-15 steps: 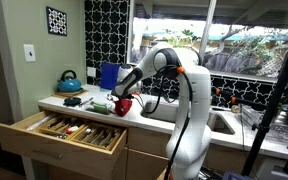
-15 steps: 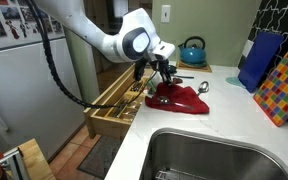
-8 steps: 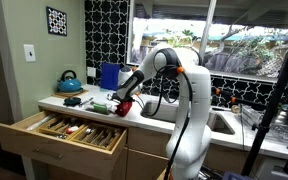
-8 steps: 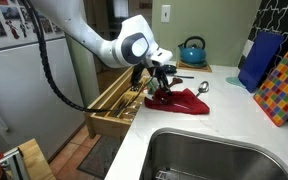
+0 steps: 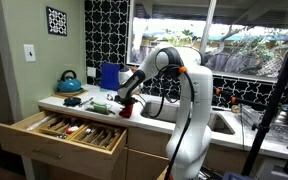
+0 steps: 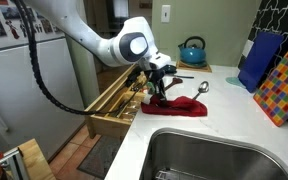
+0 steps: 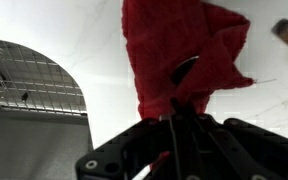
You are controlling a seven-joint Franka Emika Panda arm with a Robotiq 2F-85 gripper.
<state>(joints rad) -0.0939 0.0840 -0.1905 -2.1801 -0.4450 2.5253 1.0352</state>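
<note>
1. The gripper stands with its jaws closed on a fold of the red cloth, pinching it partway along the cloth, with some of it also reaching towards the open drawer.
2. In the wrist view the gripper has the cloth bunched between the dark fingers. The rest of the cloth spreads out ahead of the jaws across the white countertop.
3. The cloth is soft, matte and crumpled, with ragged corners. It lies flat in a low heap beyond the jaws and is lifted a little where it is gripped.
4. A metal spoon rests just past the far end of the cloth, well clear of the jaws.
5. A glossy blue kettle sits farther behind the jaws, by the wall.
6. The steel sink lies to one side of the jaws; the wrist view shows a wire grid in its basin.
7. The wooden drawer, on the other side of the jaws, holds utensils in compartments.
8. A checked, many-coloured board leans well beyond the cloth.
</note>
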